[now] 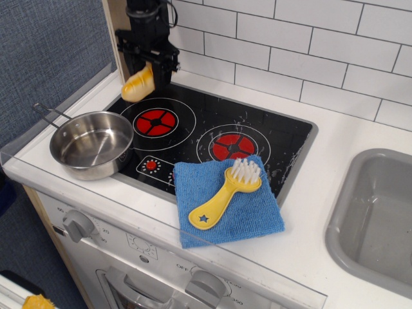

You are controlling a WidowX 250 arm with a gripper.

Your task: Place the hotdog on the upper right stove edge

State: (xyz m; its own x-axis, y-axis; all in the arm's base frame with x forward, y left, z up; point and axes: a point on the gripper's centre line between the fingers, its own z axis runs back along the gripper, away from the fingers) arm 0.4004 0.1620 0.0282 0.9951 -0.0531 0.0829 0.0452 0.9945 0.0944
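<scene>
The hotdog (139,84) is a glossy golden-yellow bun, held tilted in the air over the far left corner of the stove (199,132). My black gripper (147,64) is shut on its upper end, coming down from the top of the view. The stove is a black glossy cooktop with two red segmented burners and a grey rim. Its far right corner near the tiled wall is bare.
A steel pan (92,144) sits at the stove's front left. A blue cloth (226,199) with a yellow star-marked scrub brush (225,193) lies over the stove's front right edge. A grey sink (380,219) is at the right. A wooden post (125,38) stands behind the gripper.
</scene>
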